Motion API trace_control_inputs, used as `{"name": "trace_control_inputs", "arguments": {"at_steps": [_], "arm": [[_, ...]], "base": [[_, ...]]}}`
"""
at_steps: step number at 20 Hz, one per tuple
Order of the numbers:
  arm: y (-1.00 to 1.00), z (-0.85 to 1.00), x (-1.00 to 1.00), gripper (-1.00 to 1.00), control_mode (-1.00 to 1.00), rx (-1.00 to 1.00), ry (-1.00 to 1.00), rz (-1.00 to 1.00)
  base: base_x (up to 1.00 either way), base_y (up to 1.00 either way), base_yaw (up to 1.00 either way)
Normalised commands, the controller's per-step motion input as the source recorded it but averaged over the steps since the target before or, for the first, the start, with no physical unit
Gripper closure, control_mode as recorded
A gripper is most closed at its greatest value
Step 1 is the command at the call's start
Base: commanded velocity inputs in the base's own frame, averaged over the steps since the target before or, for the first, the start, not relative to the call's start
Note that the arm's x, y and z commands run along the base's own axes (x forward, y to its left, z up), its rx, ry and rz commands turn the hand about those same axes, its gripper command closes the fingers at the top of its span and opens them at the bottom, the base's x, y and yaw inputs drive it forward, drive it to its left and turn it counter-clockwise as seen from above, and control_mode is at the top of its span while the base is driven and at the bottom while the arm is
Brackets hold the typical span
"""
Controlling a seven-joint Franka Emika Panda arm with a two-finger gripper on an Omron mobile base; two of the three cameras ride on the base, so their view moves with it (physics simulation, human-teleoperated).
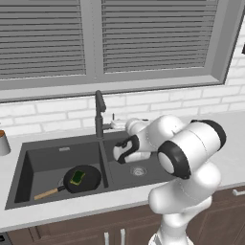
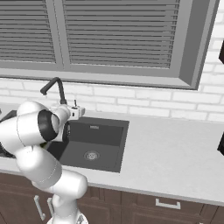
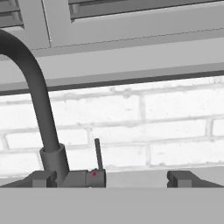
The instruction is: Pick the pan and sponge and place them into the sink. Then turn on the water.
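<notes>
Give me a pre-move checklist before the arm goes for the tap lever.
1. Pan in the sink's left basin: ok.
2. Sponge in the sink, lying on the pan: ok.
3. Gripper jaws open, nothing held: ok.
4. Thin tap lever ahead, upright beside the tap: ok.
5. Lever centred between the jaws: not ok, it stands nearer one fingertip.
6. Water running: not ok, no stream visible.
</notes>
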Motion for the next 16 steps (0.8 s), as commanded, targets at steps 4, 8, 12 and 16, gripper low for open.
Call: {"name": "trace_control_inputs", "arguments": {"at_steps": [4,8,12,16], "arm": [[0.01,-0.08,0.15,-1.0,-1.0,0.0,0.0,0.0],[0.08,-0.05,0.22,-1.0,-1.0,0.0,0.0,0.0],[0.03,-0.01,0.18,-1.0,-1.0,0.0,0.0,0.0],[0.07,-0.06,0.12,-1.0,-1.0,0.0,0.0,0.0]], "base": [[0.0,0.0,0.0],[0.0,0.0,0.0],[0.0,0.0,0.0],[0.0,0.0,0.0]]}}
